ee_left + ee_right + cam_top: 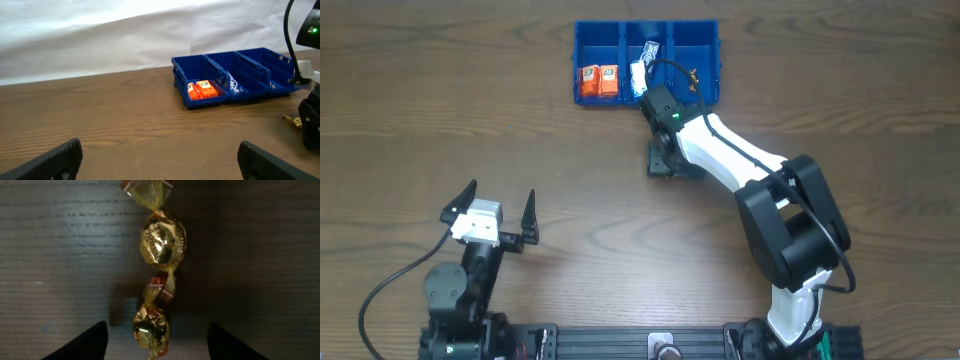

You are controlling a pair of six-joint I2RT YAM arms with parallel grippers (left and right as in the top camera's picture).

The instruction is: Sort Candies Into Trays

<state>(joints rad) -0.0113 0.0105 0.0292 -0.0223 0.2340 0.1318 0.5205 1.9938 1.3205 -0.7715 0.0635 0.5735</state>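
Two gold-wrapped candies [162,240] lie end to end on the counter [470,100] near the blue tray [646,26], with the right gripper [156,345] over them, fingers spread either side of the nearer one. We judge them light, hard-centred and slick in crinkly foil with limp twisted tails, so we would pinch across the round body. Our left gripper [501,190] hangs open, well apart.

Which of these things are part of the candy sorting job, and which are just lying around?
Part of the job: blue tray, orange candies, blue-and-white candy, gold candies, right gripper.
Just there: wooden table, white backdrop, left gripper.
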